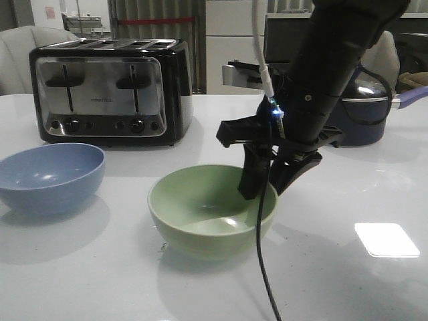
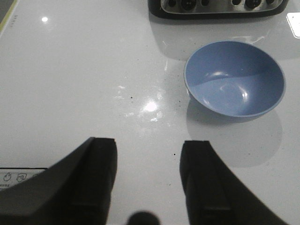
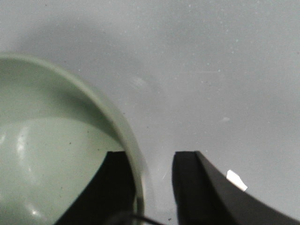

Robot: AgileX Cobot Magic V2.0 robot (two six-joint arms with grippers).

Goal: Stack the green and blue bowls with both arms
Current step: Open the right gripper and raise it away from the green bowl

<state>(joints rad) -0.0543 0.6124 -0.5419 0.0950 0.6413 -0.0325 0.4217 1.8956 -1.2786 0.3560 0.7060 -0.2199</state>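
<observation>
Two fingers of right hand (image 3: 152, 187) straddling green bowl (image 1: 211, 210) rim, spread, letting go; left hand (image 2: 147, 180) open short of blue bowl (image 2: 234, 77); next: close left hand, lift.

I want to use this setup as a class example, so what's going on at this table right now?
A two-armed robot is working on stacking two bowls. Its right gripper straddles the rim of the green bowl, one finger inside and one outside, jaws opening to let go of it. The left gripper hangs open over bare table, with the blue bowl sitting untouched nearby. Both bowls are apart on the white table, in front of a toaster. Nothing is stacked yet.
</observation>
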